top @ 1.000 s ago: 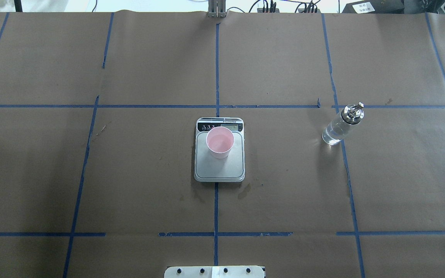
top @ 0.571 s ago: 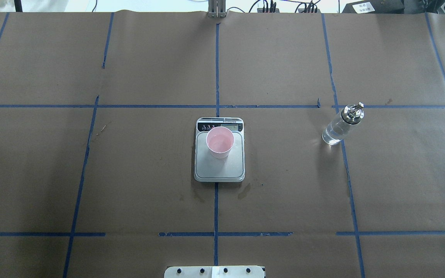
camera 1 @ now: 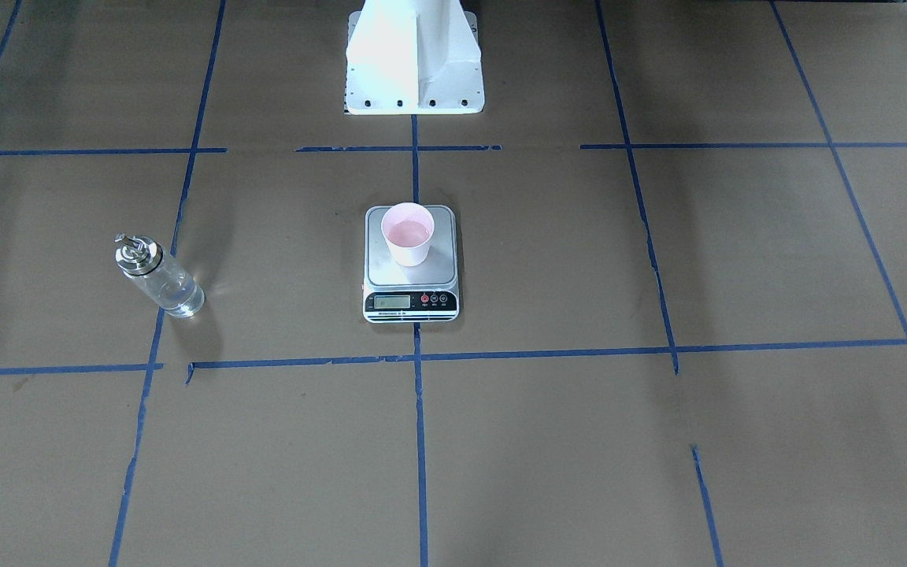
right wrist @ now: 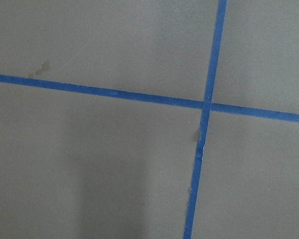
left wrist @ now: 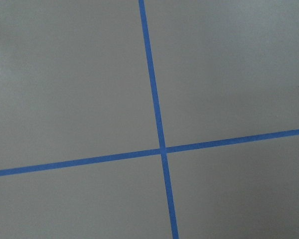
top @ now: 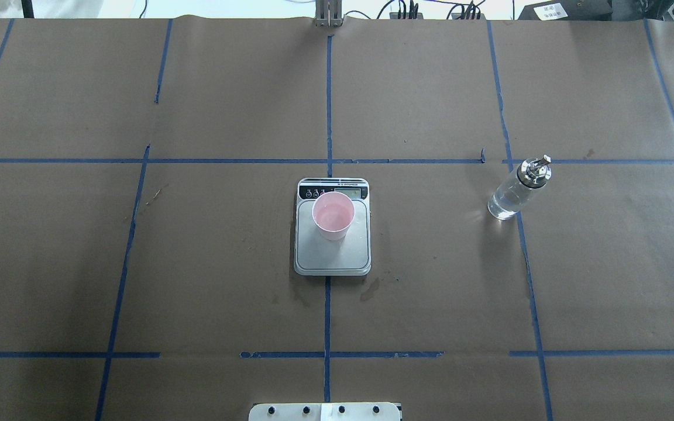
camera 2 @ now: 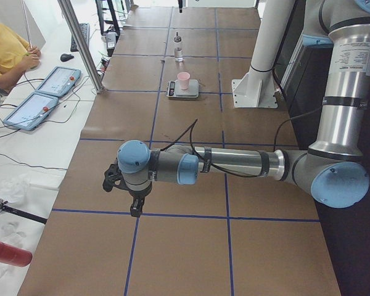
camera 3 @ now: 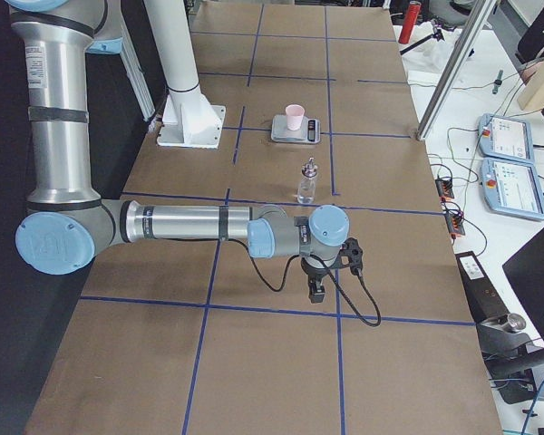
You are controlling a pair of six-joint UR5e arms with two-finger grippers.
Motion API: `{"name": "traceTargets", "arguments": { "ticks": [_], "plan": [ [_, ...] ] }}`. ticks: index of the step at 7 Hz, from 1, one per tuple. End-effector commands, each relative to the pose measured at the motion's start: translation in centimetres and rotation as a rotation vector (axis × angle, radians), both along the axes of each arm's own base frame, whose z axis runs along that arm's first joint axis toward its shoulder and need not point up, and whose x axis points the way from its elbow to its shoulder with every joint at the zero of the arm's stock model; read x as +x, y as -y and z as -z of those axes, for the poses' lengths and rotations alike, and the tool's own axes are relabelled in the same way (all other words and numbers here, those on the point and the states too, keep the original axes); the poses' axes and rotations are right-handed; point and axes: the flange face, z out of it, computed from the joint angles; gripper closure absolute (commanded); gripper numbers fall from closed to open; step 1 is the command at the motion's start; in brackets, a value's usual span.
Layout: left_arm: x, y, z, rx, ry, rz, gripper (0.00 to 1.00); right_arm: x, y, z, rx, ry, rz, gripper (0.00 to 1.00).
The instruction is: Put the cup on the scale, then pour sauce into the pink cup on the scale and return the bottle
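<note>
Table (top: 196, 263): brown paper, blue tape grid. Left gripper (camera 2: 134, 206) and right gripper (camera 3: 315, 292) hang over bare paper at opposite ends. Both show only small and side-on, so finger spread cannot be told. Scale (top: 332, 254) at centre, LCD unreadable. Bottle (top: 511, 194) upright, well apart on the robot's right. Cup (top: 333, 215) upright on the scale's plate.
</note>
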Motion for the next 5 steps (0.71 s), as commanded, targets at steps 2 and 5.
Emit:
{"name": "traceTargets", "arguments": {
  "ticks": [2, 5],
  "plan": [
    [-1.3, 0.7, 0.5, 0.008, 0.154, 0.022, 0.00, 0.1, -0.1, -0.2, -0.001, -0.007, 0.000, 0.00],
    [-1.1, 0.9, 2.0, 0.042, 0.156, 0.021, 0.00, 0.0, 0.0, 0.1, 0.004, -0.002, -0.001, 0.00]
  ]
}}
